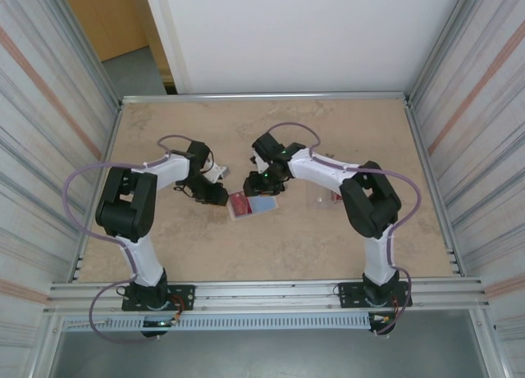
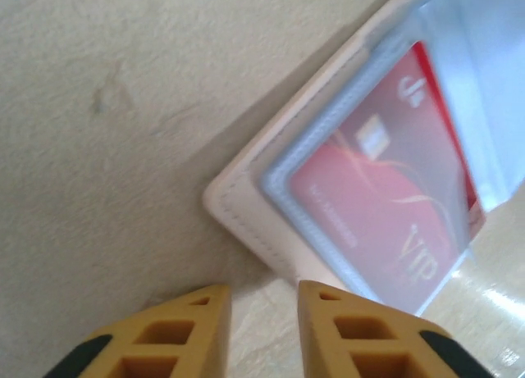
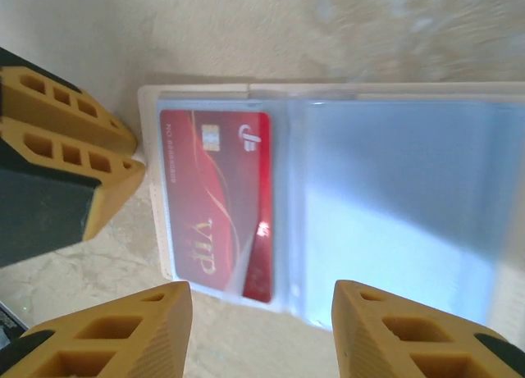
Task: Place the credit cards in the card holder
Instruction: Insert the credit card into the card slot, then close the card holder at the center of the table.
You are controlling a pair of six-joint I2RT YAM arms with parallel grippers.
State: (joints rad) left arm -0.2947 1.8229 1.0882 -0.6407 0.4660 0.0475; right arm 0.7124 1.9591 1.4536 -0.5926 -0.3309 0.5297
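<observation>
One credit card lies flat in the card holder, in the pocket on the left gripper's side. The holder rests open on a beige wallet piece. Left gripper sits just beside the holder's corner, jaws narrowly parted, gripping nothing. Right gripper hangs over the holder's edge — jaws wide apart, nothing held.

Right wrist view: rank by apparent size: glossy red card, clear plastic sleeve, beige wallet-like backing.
1. Beige wallet-like backing: its rim lies outside the sleeve, and it is cropped at the right.
2. Clear plastic sleeve
3. Glossy red card
</observation>
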